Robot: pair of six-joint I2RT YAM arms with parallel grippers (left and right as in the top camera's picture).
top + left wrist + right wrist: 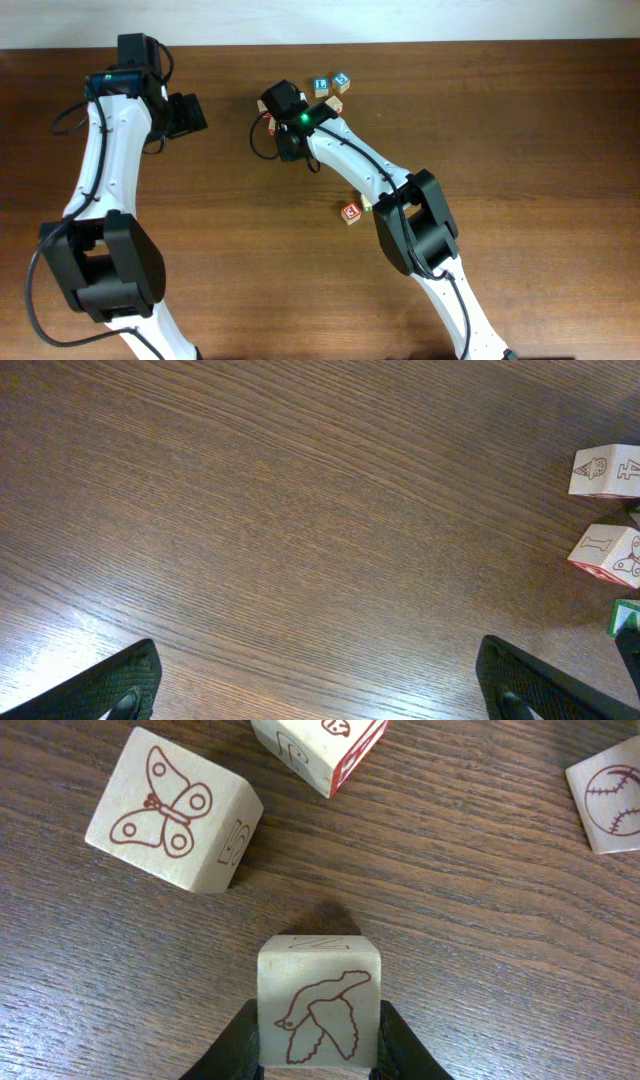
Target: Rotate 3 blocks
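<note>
step: grasp for turn | right fingers [235, 1055] clamp bird block [318, 990] | left fingers [120, 685] wide open, idle | next: twist wrist, block flat on surface [480, 920]

Right wrist view: bird block [318, 1005] whole, just above the bottom edge; of the right gripper [318, 1060], only dark slivers of fingers [232, 1050] hugging its sides, tips in frame. Red-edged block [322, 748] clipped at the top, baseball block [610, 805] at the right.

Overhead: same gripper buried under its own wrist housing; beside it, several blocks. Green sliver [367, 205] under the right arm, too small to identify. Letters on two blue-faced cubes [320, 85] [342, 79] unreadable.

Left wrist view: left gripper [330, 695] fingers [120, 685] cropped at the bottom; upper block [603, 470], lower block [608, 552] and a green-white corner [624, 612] sliced by the right edge.
</note>
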